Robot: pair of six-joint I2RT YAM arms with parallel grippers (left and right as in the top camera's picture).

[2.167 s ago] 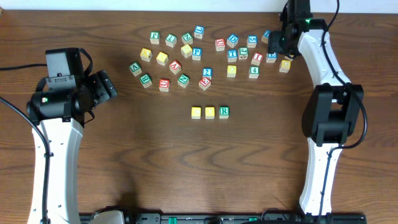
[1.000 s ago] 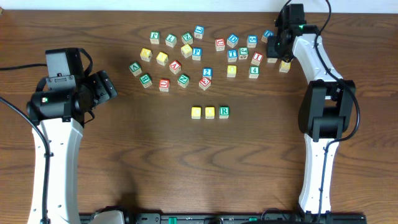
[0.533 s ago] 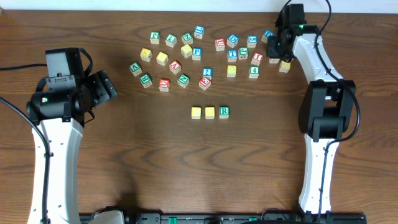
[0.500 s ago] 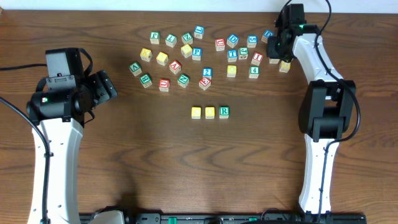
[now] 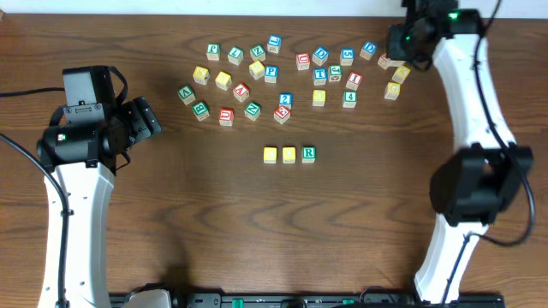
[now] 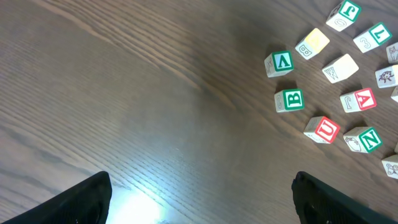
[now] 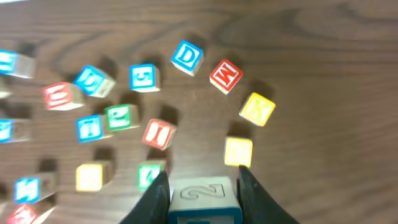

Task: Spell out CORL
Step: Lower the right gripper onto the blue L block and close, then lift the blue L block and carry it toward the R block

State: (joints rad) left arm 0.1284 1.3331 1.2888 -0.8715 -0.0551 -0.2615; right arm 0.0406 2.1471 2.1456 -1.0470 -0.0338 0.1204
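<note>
A row of three blocks lies mid-table: a yellow block (image 5: 271, 154), a second yellow block (image 5: 289, 154) and a green R block (image 5: 308, 154). My right gripper (image 7: 204, 198) is shut on a blue-edged block (image 7: 204, 194) with an embossed 2 on its upper face, lifted above the table. In the overhead view the right gripper (image 5: 409, 41) hangs over the right end of the loose letter blocks (image 5: 282, 73); the held block is hidden there. My left gripper (image 6: 202, 199) is open over bare wood at the left, with a green B block (image 6: 290, 100) ahead.
Loose blocks spread across the far side of the table. Under the right gripper lie a blue D (image 7: 186, 55), a red M (image 7: 225, 73), a yellow K (image 7: 257, 109) and a plain yellow block (image 7: 238, 151). The left arm (image 5: 81, 137) stands at the left.
The right gripper has shut on the block and risen with it, swinging up and to the right away from the cluster. The left arm has not moved.
</note>
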